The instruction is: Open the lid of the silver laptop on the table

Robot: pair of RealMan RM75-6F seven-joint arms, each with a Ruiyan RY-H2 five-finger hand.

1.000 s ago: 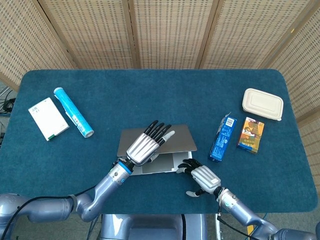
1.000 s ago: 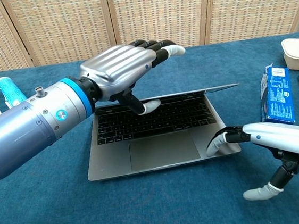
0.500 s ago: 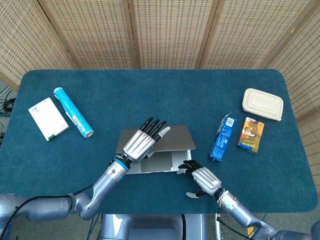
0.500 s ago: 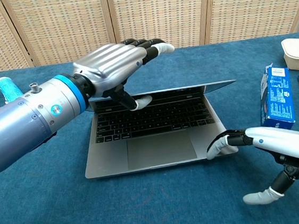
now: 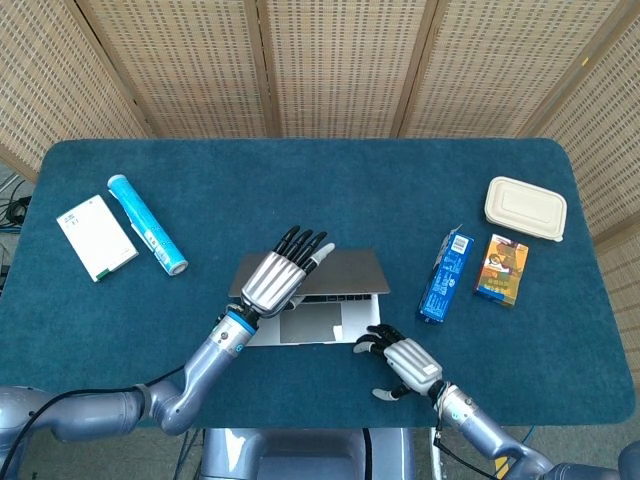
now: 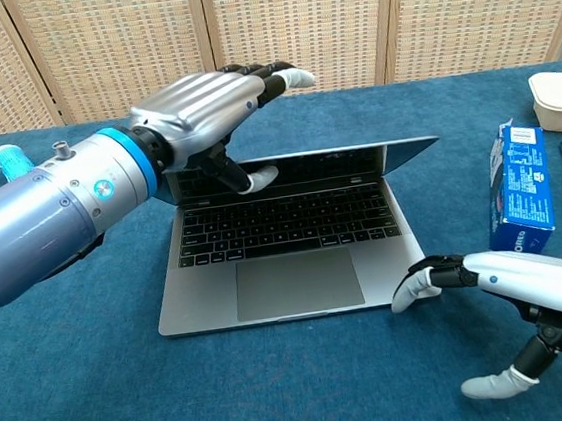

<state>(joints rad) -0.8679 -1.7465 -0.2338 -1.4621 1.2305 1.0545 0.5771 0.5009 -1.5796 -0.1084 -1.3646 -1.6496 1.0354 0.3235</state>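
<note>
The silver laptop (image 5: 350,272) lies at the table's front centre with its lid part-way up; its keyboard and base (image 6: 299,284) show in the chest view. My left hand (image 5: 272,280) is over the lid's left top edge. Its thumb tip touches the inner screen face, and its fingers (image 6: 247,73) stretch flat above the lid's back. My right hand (image 5: 405,360) sits at the base's front right corner. In the chest view this right hand (image 6: 510,282) has its fingers apart and curled, holds nothing, and one fingertip lies on the corner.
A blue box (image 5: 445,277), an orange box (image 5: 502,268) and a cream lidded container (image 5: 526,207) lie to the right. At far left are a blue tube (image 5: 146,225) and a white box (image 5: 96,237). Wicker screens stand behind the table.
The lid has risen further, showing more of the screen. My left hand has drawn back and left with it. My right hand has stayed at the base's corner.
</note>
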